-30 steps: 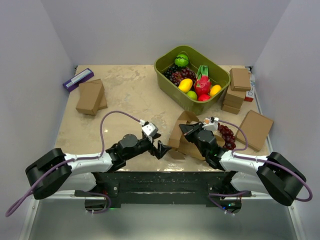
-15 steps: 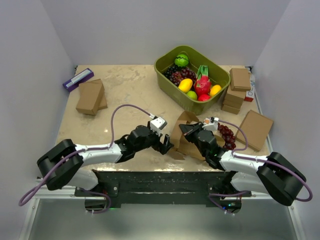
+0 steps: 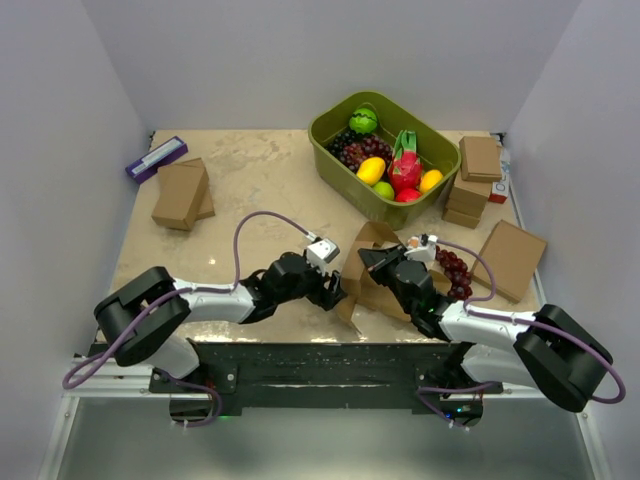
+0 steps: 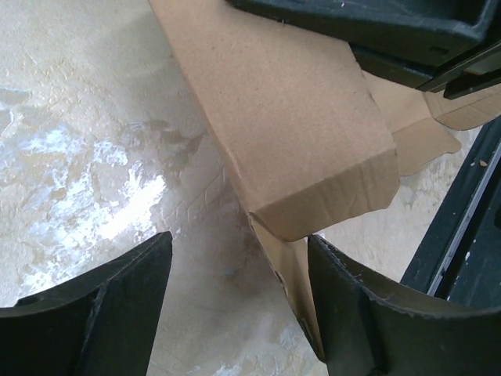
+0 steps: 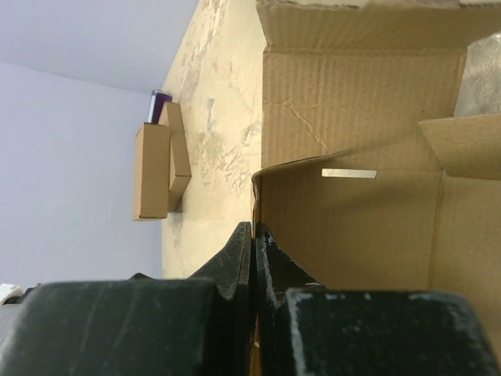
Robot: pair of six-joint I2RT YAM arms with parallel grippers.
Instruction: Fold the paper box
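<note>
Top view first: the paper box point(image 3: 378, 268) is sitting half folded near the front middle of the table point(image 3: 260, 180), right between the two arms, with its flaps sticking up and out. The left claw point(image 3: 335, 291) is down low just beside the box's left bottom corner. The right claw point(image 3: 368, 259) is up against the box from the other side. Behind them there's a green tub point(image 3: 335, 140) full of fruit, a pile of small brown boxes point(image 3: 476, 180) on the right, a bigger flat brown box point(image 3: 511, 259) near the right edge, a bunch of grapes point(image 3: 455, 273) next to the right arm, two more brown boxes point(image 3: 182, 193) on the left, and a purple thing point(image 3: 155, 158) in the back left corner.

Left wrist view: the fingers point(image 4: 94, 313) are spread wide, not holding anything. A folded corner of the box point(image 4: 290, 133) pokes down into the gap, and a thin flap runs along close to the right-hand finger. I can't tell if it touches.

Right wrist view: the fingers point(image 5: 239, 258) are pinched tight together on the edge of a box wall point(image 5: 352, 219), looking into the inside of the box with its little slot.
</note>
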